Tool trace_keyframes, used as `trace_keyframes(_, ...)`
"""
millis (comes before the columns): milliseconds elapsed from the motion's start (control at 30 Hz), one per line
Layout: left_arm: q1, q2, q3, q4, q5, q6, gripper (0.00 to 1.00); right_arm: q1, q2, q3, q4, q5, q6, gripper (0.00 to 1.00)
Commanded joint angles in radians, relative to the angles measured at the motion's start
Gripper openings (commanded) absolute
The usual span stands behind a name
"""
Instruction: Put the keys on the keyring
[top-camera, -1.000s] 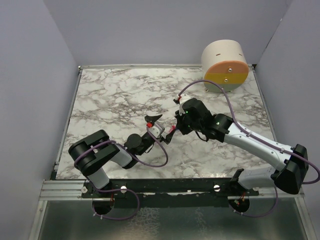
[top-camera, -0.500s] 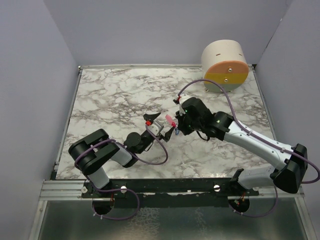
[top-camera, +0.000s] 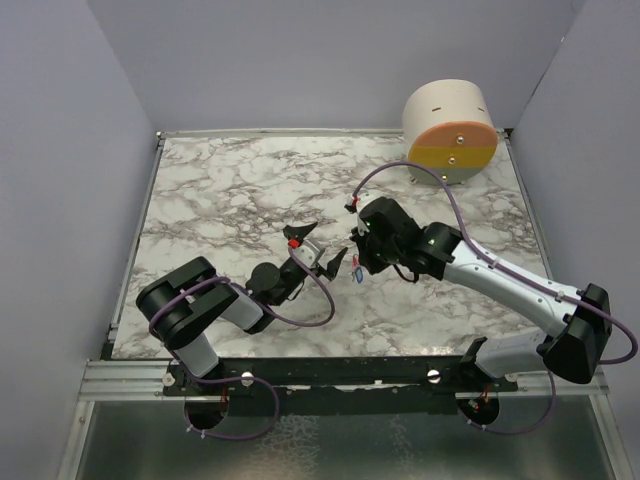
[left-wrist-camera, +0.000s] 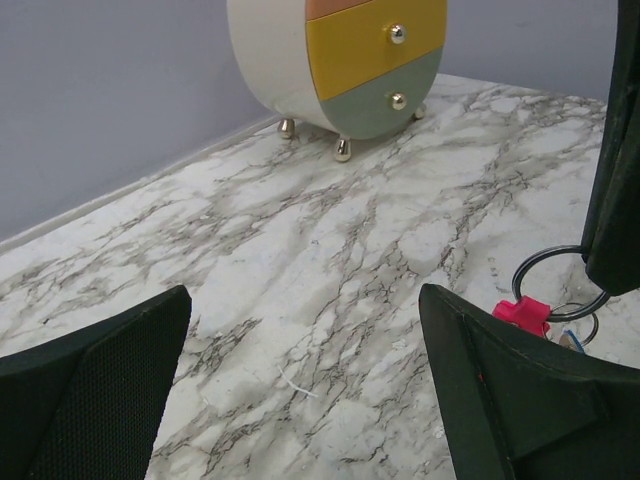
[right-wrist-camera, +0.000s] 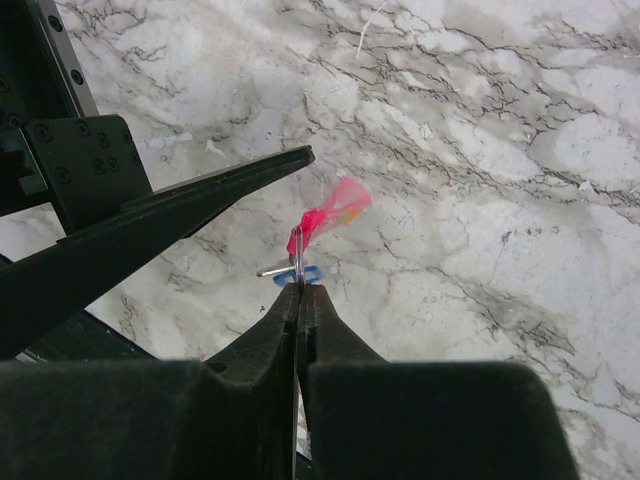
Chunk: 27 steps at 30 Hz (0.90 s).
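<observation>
Squarely between the right jaws' shut tips sits the keyring (right-wrist-camera: 318, 216).

A marble table (top-camera: 220, 190) carries a small drawer cabinet (top-camera: 450, 130).

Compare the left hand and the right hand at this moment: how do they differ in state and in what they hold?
The left hand stands wide open, while the right hand is shut tight. The left hand holds nothing, while the right hand pinches the keyring at its tips, with the pink tag sticking out beyond them. Both are close together over the middle of the table, tips pointing towards each other.
</observation>
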Motion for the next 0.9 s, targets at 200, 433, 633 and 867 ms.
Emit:
trace_keyframes(200,0.003,-0.046,-0.044,0.221,0.054,-0.042,0.99,0.001,0.009,0.052,-0.002,0.034,-0.01,0.01)
trace_keyframes(433,0.003,-0.09,-0.076,0.221,0.158,-0.051,0.99,0.001,0.035,0.084,-0.002,0.043,-0.018,0.01)
trace_keyframes(633,0.003,-0.078,-0.066,0.221,0.267,-0.067,0.99,0.002,0.05,0.098,0.006,0.037,-0.022,0.01)
trace_keyframes(867,0.002,-0.041,-0.025,0.221,0.3,-0.089,0.99,0.001,0.066,0.11,0.013,0.023,-0.024,0.01)
